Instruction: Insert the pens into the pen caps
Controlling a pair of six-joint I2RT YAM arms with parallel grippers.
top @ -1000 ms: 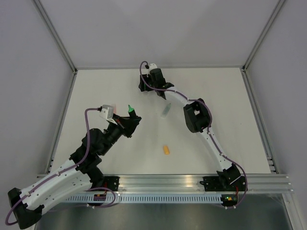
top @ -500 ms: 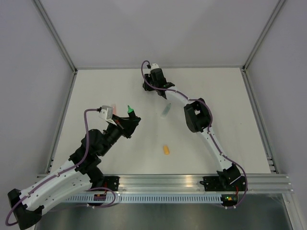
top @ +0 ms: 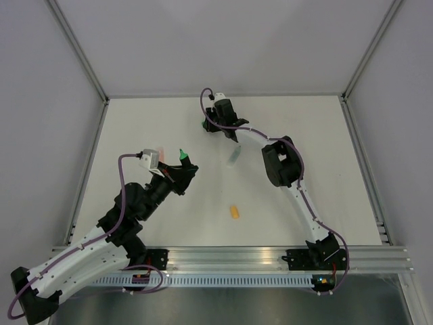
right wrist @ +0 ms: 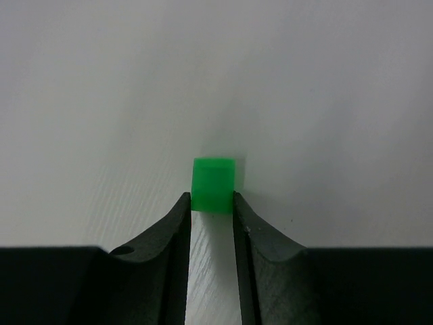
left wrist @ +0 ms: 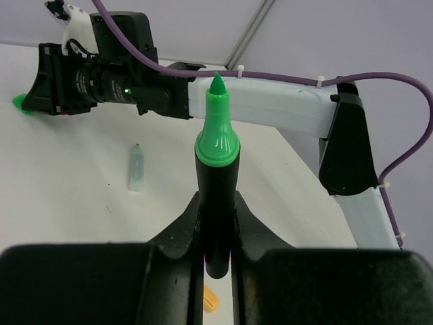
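From above, the left gripper [top: 181, 169] is clamped narrowly on the black pen [top: 181, 158], whose green tip points away from the arm. The pale pen [top: 234, 155] and the orange-yellow cap [top: 234, 212] lie apart on the table [top: 135, 128]. The left wrist view shows the black pen standing upright between nearly closed fingers. In the right wrist view, the right gripper [right wrist: 211, 203], partly closed, pinches the green cap [right wrist: 214, 184] between its fingertips on the tabletop.

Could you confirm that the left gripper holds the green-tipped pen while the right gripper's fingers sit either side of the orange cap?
Not quite: the right wrist view shows the green cap between the right gripper's fingers; the orange cap lies loose on the table. The left gripper does hold the green-tipped pen.
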